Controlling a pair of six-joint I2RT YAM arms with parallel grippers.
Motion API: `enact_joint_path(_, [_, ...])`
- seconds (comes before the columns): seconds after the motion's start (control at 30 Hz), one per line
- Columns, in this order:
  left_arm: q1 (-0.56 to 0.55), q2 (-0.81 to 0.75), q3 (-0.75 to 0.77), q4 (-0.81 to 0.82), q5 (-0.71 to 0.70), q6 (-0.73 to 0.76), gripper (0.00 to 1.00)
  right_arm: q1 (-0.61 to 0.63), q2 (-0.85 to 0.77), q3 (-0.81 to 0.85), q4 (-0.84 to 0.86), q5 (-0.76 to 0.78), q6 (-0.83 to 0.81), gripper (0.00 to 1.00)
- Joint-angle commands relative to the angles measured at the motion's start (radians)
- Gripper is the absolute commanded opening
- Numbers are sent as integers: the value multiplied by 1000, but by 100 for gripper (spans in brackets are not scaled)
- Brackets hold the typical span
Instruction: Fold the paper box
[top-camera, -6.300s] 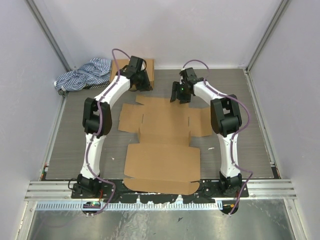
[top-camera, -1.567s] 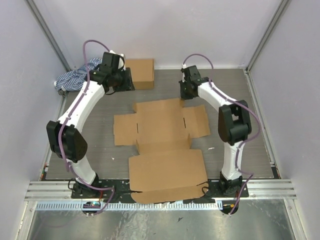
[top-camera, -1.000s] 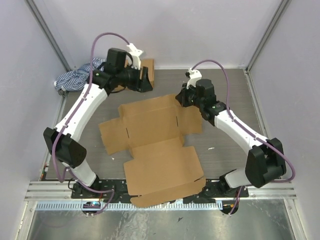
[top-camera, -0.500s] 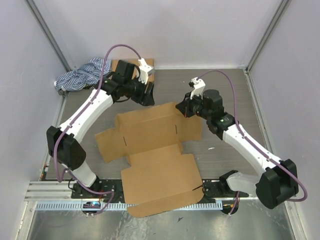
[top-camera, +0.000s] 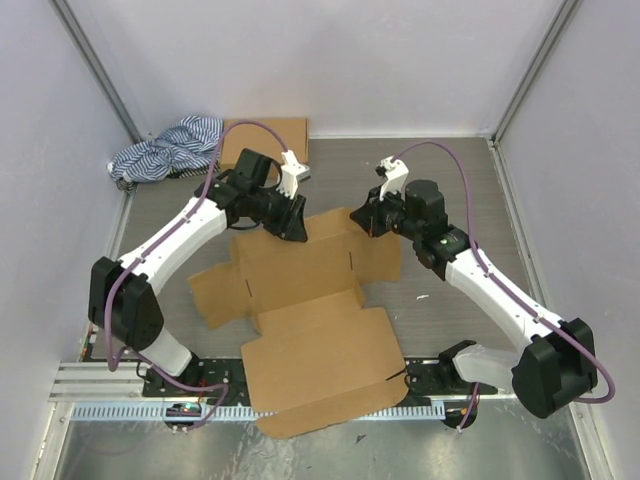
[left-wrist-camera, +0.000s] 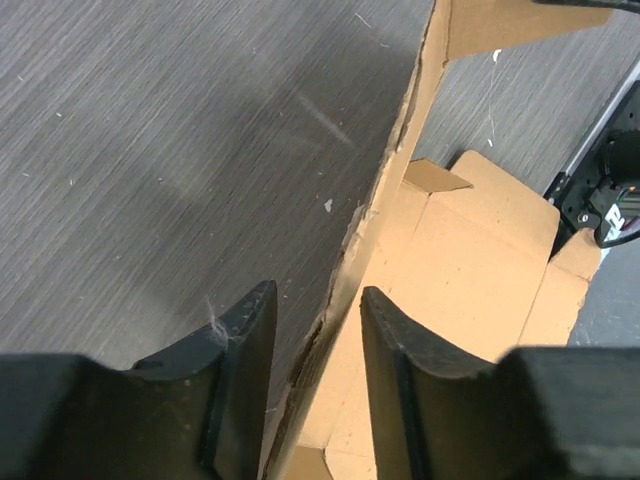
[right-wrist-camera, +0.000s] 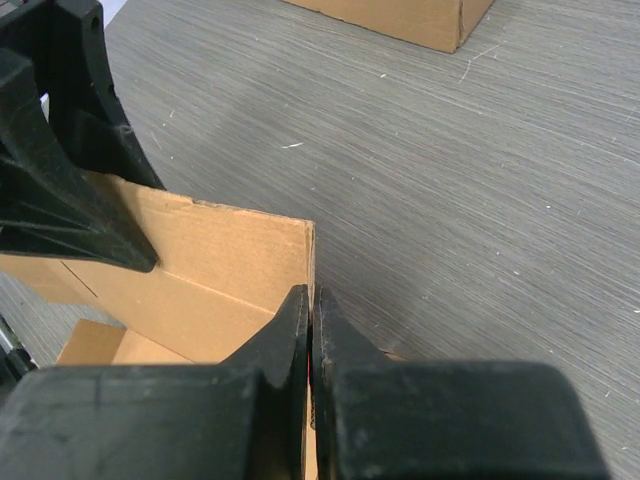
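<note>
Two grippers working far flap: right gripper (right-wrist-camera: 310, 296) clenching thin raised edge of brown corrugated die-cut paper box (top-camera: 320, 335); left gripper (left-wrist-camera: 318, 296) straddling same edge, jaws apart, not gripping. Flap tilting up; other panels lying flat on grey grained table (top-camera: 470, 190), reaching toward arm bases. Folding barely starting, by my judgement: side walls, lid, tabs all waiting.
</note>
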Motion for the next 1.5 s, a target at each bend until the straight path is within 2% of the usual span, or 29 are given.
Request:
enact_joint_path(0.0, [-23, -40, 27, -16, -14, 2, 38, 11, -19, 15, 10, -29, -7, 5])
enact_joint_path(0.07, [-45, -50, 40, -42, -82, 7, 22, 11, -13, 29, -14, -22, -3, 15])
enact_joint_path(0.13, [-71, -68, 47, -60, -162, 14, 5, 13, -4, 55, -49, 1, 4, 36])
enact_joint_path(0.17, [-84, -79, 50, -70, -203, 18, 0, 12, -2, 63, -63, 18, 9, 42])
enact_joint_path(0.3, [-143, -131, 58, -101, -380, 42, 0, 12, -13, 82, -99, 182, 44, 52])
enact_joint_path(0.33, [-183, -162, 58, -118, -506, 68, 0, 10, -22, 89, -112, 288, 68, 56])
enact_joint_path(0.5, [-274, -217, 18, -105, -744, 131, 0, -23, -50, 99, -108, 429, 92, 57])
enact_joint_path(0.6, [-346, -241, -34, -63, -860, 169, 0, -97, -41, 119, -107, 467, 127, 56])
enact_joint_path(0.77, [-432, -275, -101, -4, -946, 210, 0, -311, 123, 193, -97, 242, 148, 53])
enact_joint_path(0.87, [-461, -302, -161, 67, -961, 234, 0, -381, 289, 228, -42, 15, 130, 51])
enact_joint_path(0.97, [-483, -297, -194, 97, -976, 258, 0, -395, 449, 233, 113, -227, 122, 50])
enact_joint_path(1.07, [-510, -271, -193, 84, -1031, 276, 0, -397, 592, 248, 232, -399, 118, 50])
enact_joint_path(1.27, [-565, -242, -234, 93, -1118, 283, 0, -401, 772, 334, 357, -623, 161, 47])
enact_joint_path(1.47, [-594, -191, -259, 107, -1185, 284, 0, -368, 794, 297, 426, -756, 142, 49])
